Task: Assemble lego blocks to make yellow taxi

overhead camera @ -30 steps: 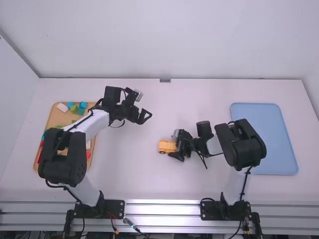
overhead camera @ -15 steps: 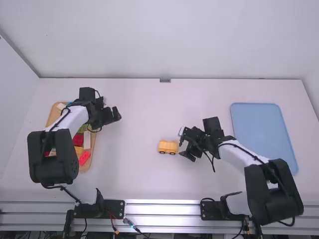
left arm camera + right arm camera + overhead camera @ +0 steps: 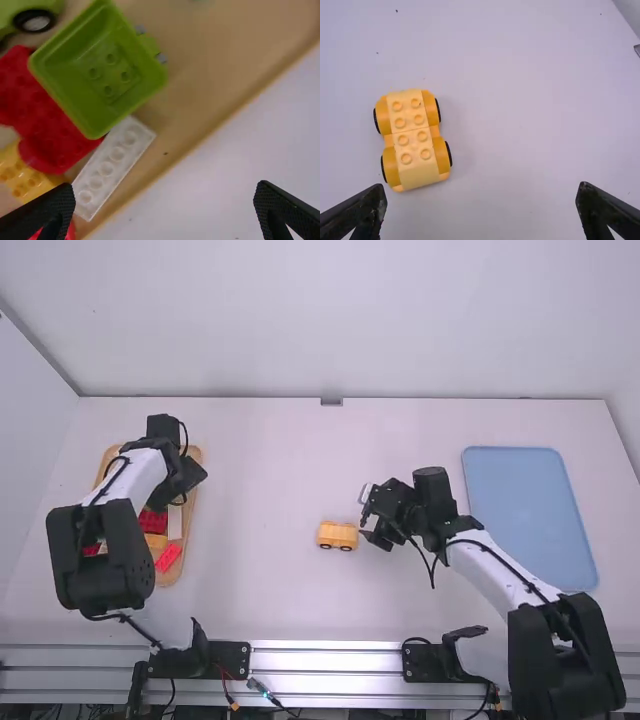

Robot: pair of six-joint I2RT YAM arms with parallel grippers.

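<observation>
Between the two arms, in the nearer half of the table [image 3: 270, 570], a yellow toy car [image 3: 338, 535] stands upright on its wheels. Its long axis runs left to right, with the right end very slightly nearer. In the right wrist view, studs cover most of its top, and a smooth stretch lies at the end towards the right arm. Which end is the front, I cannot tell.

Just right of the car, and apart from it, hangs the right gripper [image 3: 364, 517], its fingers spread wide with nothing between them. At the left, the left gripper [image 3: 197, 476] is over the right edge of a tan tray [image 3: 188, 530], its fingers also wide apart and empty.

In the left wrist view, an open green block [image 3: 100, 75] overlaps a red block [image 3: 55, 130] on the tray. Beside them lies a long white block [image 3: 112, 162], its long axis running near to far, along with a yellow block [image 3: 20, 177] and a green wheeled piece [image 3: 30, 17]. A blue tray [image 3: 530, 510] rests at the right.
</observation>
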